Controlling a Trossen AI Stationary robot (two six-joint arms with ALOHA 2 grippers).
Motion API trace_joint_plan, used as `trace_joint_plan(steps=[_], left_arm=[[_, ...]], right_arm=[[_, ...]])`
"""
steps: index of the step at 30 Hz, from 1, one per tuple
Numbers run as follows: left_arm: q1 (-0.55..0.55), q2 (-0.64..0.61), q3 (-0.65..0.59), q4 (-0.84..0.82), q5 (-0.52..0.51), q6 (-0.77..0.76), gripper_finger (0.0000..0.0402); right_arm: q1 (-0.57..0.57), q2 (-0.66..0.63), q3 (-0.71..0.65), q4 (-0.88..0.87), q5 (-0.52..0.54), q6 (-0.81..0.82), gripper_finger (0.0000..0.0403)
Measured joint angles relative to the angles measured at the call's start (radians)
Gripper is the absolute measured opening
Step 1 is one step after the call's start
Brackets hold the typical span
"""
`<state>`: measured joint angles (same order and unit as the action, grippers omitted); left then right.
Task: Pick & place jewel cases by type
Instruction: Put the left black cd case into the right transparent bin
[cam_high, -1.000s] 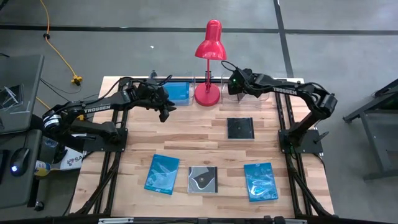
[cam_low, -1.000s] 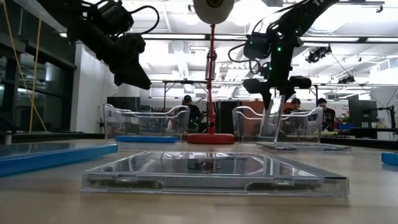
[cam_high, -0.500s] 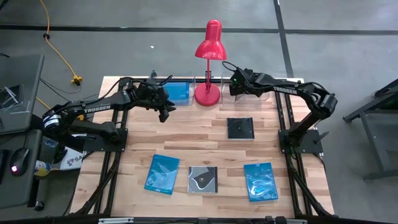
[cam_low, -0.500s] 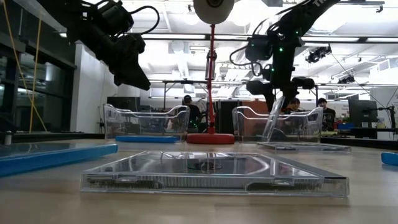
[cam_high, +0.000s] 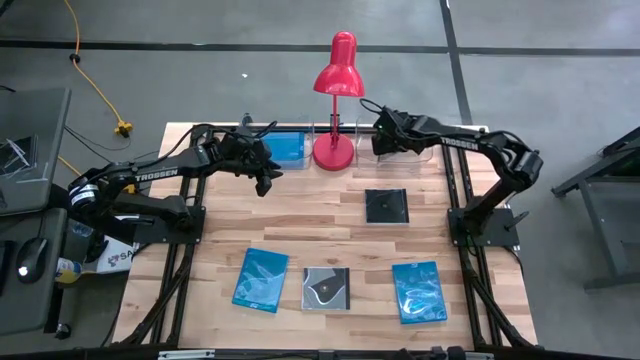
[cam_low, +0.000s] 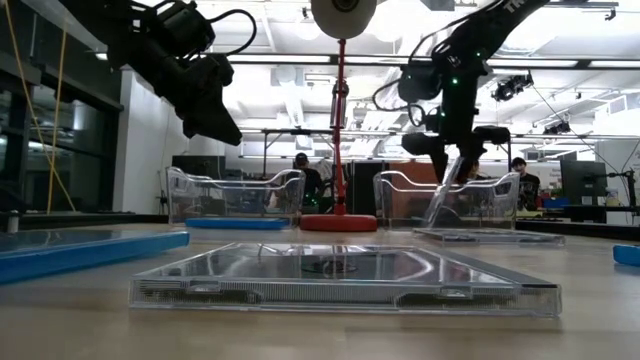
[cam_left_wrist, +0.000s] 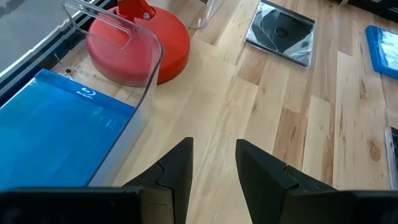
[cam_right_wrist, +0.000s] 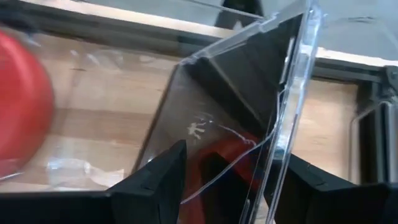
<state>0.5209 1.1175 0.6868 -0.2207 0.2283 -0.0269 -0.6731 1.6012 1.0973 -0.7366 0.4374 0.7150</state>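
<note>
Shifted slightly toward three o'clock since earlier, the right gripper (cam_high: 385, 140) clamps a tilted dark clear-plastic jewel case (cam_right_wrist: 249, 106) over the clear right tray (cam_low: 400, 205), a grip its wrist view and the low view show. At eleven o'clock, the left gripper (cam_left_wrist: 214, 168) hovers, fingers apart, beside the left tray's flat blue case (cam_left_wrist: 56, 130). Four cases lie on open wooden counter (cam_high: 320, 225): two blue, two dark.

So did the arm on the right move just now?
Yes. The right gripper slid sideways over the clear tray, away from the red lamp, with a dark jewel case between its fingers.
</note>
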Motion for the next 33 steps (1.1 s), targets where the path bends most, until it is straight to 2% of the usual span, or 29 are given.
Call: trace_joint_plan(steps=[8,19,27,33], left_arm=[[0.000,0.000,0.000,0.000,-0.005,0.016,0.0120],[0.000,0.000,0.000,0.000,-0.005,0.021,0.0120],[0.000,0.000,0.000,-0.024,-0.006,0.021,0.0120],[0.000,0.000,0.000,-0.022,-0.012,0.021,0.0120]], right_arm=[[-0.030,0.021,0.000,0.006,-0.054,-0.023,0.0177],[-0.027,0.053,0.001,0.101,-0.134,-0.044,0.0178],[-0.027,0.053,0.001,0.031,-0.066,-0.042,0.0179],[-0.025,0.053,0.001,0.057,-0.071,-0.085,0.0179]])
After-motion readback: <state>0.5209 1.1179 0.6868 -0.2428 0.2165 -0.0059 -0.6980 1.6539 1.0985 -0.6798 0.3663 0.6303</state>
